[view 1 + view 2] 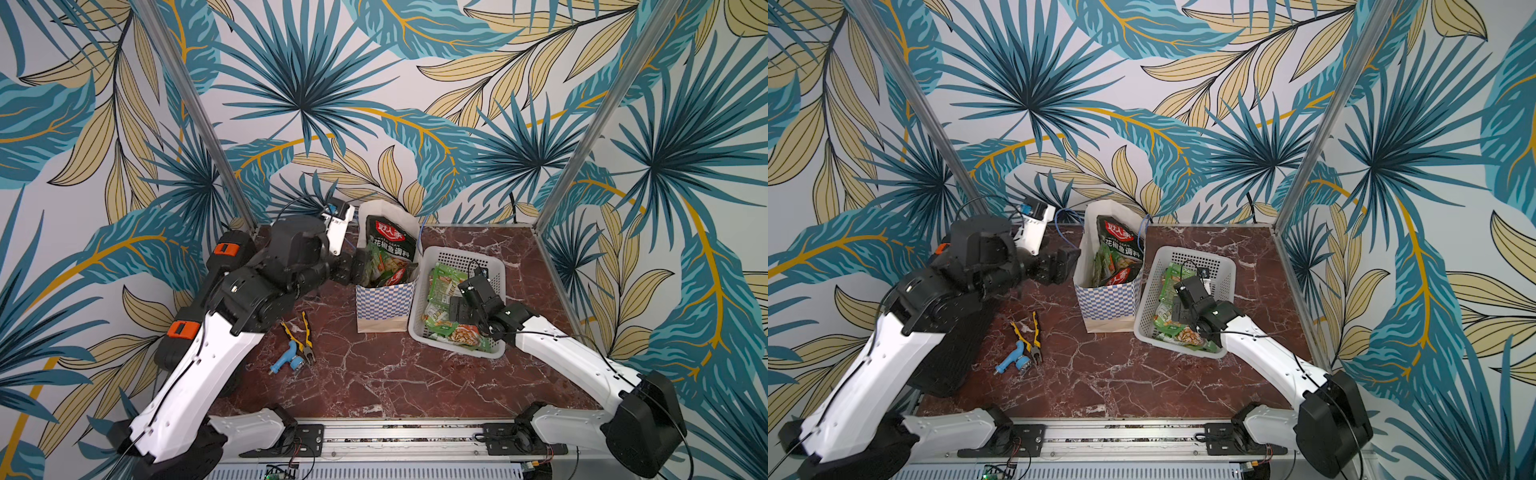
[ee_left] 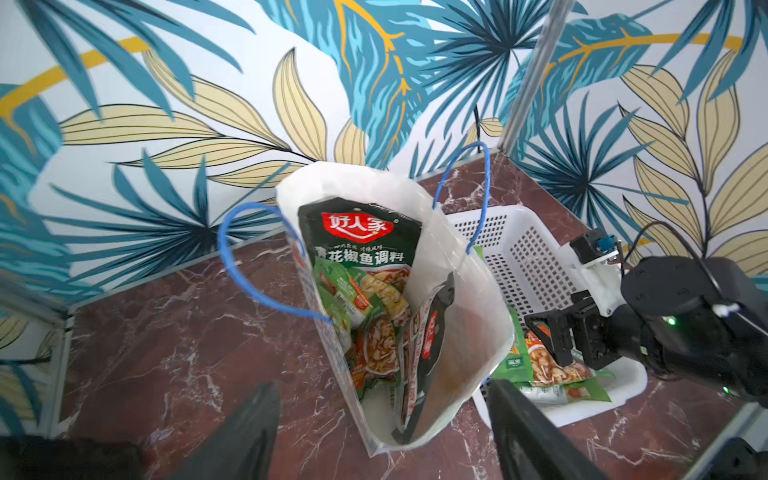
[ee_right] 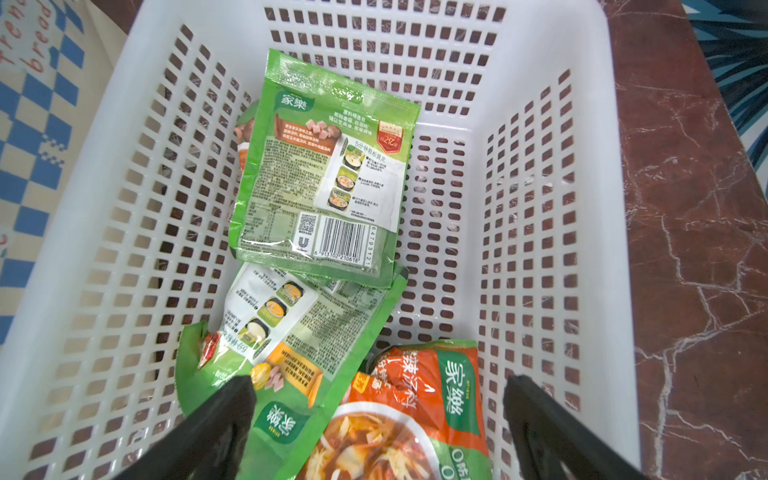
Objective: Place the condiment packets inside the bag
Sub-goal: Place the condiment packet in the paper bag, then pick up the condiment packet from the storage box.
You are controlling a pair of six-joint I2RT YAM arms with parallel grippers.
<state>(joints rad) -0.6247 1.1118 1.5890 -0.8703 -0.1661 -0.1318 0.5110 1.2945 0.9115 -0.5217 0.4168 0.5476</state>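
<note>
- Your left tool [image 1: 1064, 266] stands wide and empty at 9 o'clock of the bag [image 1: 1106, 299], just beside its mouth.
- Your right tool [image 3: 380, 382] is spread wide too, gripping nothing, poised over the white basket [image 3: 519, 187] at the bag's 3 o'clock.
- Done so far: two large dark packets [image 2: 361, 237] and a few small green ones [image 2: 374, 345] sit inside the bag.
- Left for you: at least three green packets [image 3: 328, 166] lie in the basket. Call the task past halfway.
</note>
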